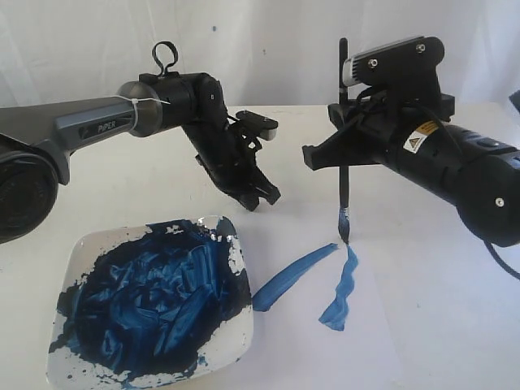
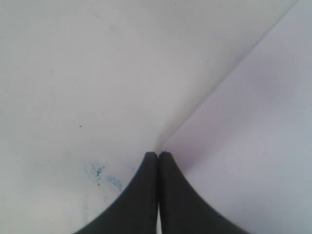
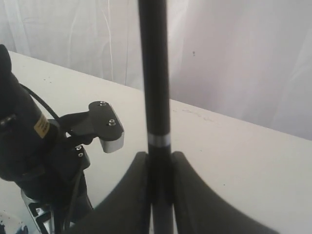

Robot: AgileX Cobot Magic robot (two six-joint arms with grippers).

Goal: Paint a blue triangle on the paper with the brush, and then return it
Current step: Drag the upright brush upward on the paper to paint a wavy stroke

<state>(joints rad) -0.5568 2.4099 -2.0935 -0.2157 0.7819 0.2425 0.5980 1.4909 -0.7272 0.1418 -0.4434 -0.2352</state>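
**Two sides of the triangle painted, brush at the apex**

I see the blue triangle (image 1: pixel 342 288) as two thick blue strokes on the paper (image 2: pixel 253 122). One stroke starts right at the rim of the plate (image 1: pixel 84 245) and slants away from it. The other runs down from the far end of that first stroke, farther from the plate. The side that would join their lower ends is bare.

The brush (image 1: pixel 344 180) stands nearly upright over the point where the two strokes almost meet, well apart from the plate. Its blue-stained bristles point down at that spot. I cannot tell whether they touch the sheet.

My right end effector (image 3: pixel 160 168) is narrowed onto the black handle, just below its pale band, with one finger on each side.

My left end effector (image 2: pixel 158 156) is closed with its tips pressed together and nothing between them. It hangs just beyond the plate's far edge, at the paper's border on the worktop (image 1: pixel 122 187). The plate itself is smeared with dark blue paint.
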